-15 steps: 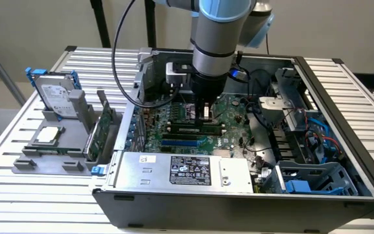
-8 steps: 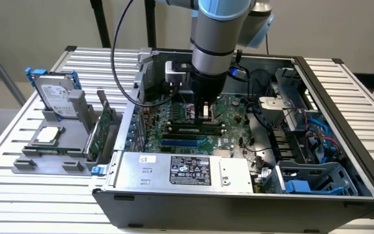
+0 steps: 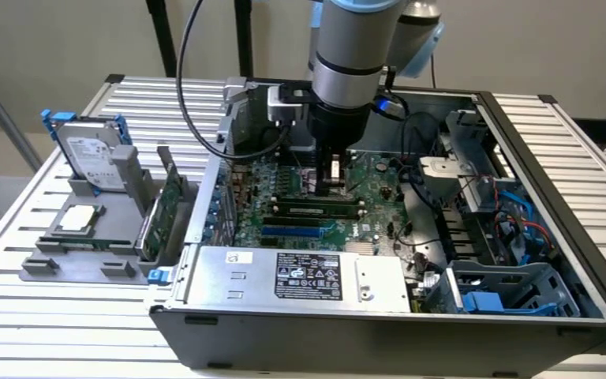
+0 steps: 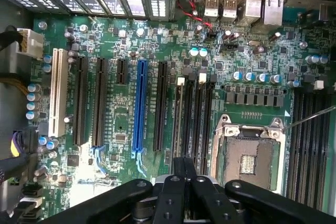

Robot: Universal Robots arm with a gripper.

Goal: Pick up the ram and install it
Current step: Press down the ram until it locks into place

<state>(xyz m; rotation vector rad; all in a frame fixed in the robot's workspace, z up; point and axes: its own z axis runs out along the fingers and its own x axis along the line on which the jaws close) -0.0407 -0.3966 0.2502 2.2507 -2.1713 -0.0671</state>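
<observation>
Computer case [image 3: 387,332]: open, on a slatted table [image 3: 29,316]. Motherboard [image 4: 121,129]: green, with black slots and one blue slot [image 4: 139,106]; CPU socket [image 4: 249,153] empty. Gripper [image 3: 334,186]: lowered inside the case over the motherboard, fingers [image 4: 184,169] pressed together, pinching nothing visible. Ram [image 3: 314,210]: lying in a slot on the motherboard, just below the gripper in the exterior view.

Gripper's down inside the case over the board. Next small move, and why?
Probably a short, slow descent straight down: the gripper sits just above the motherboard, lined up with the black memory slots beside the CPU socket. It holds nothing.
</observation>
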